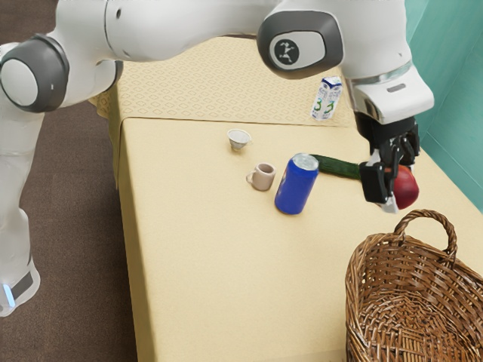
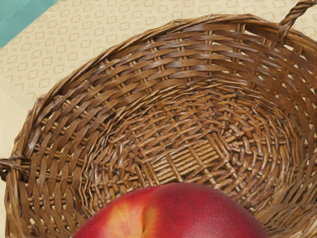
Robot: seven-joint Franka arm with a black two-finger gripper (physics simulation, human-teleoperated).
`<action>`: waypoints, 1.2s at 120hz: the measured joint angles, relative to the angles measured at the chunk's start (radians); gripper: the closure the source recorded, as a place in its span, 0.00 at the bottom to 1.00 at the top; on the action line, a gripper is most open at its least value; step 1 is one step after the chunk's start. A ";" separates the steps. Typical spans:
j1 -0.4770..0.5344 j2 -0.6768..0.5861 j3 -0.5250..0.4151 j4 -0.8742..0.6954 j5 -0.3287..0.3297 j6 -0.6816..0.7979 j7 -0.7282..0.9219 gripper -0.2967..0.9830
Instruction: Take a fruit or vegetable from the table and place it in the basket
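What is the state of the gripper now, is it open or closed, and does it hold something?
Gripper: closed on the red fruit, holding it up off the table.

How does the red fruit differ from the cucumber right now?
The red fruit is rounded, while the cucumber is long and slender.
The red fruit is mostly deep red with a yellow-orange patch; the cucumber is dark green.
The red fruit is held up in the gripper; the cucumber lies on the table.
Neither is in the basket.

Green "3" on the carton (image 1: 327, 100)
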State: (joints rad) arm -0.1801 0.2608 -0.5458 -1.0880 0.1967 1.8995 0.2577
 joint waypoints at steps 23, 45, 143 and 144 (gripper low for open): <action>-0.071 0.005 -0.003 -0.001 0.002 0.094 -0.009 0.51; -0.081 0.044 0.000 -0.024 0.002 0.130 -0.016 0.51; -0.123 0.233 0.046 -0.072 0.013 0.345 -0.021 0.37; -0.123 0.233 0.049 -0.072 0.009 0.346 -0.020 0.36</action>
State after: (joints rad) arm -0.3036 0.4935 -0.4965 -1.1604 0.2062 2.2452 0.2382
